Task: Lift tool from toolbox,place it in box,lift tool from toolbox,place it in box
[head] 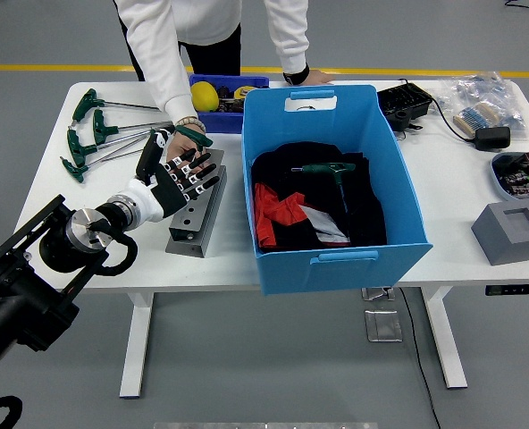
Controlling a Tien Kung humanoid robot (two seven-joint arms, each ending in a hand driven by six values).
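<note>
just beyond left hand [177, 175], seemingly, t-handle tool [193, 138].

Over the grey metal tool block with holes [197, 211], the robot's left hand [171, 183] spread its fingers [196, 174], and a person's hand [189, 143] holding a green-handled T-wrench [194, 138] crowded the block's far end. The tall blue plastic box [331, 183] walled off the right side just beside it. Bare white table [68, 197] lay open to the left, short of the green-handled wrenches [90, 134].
</note>
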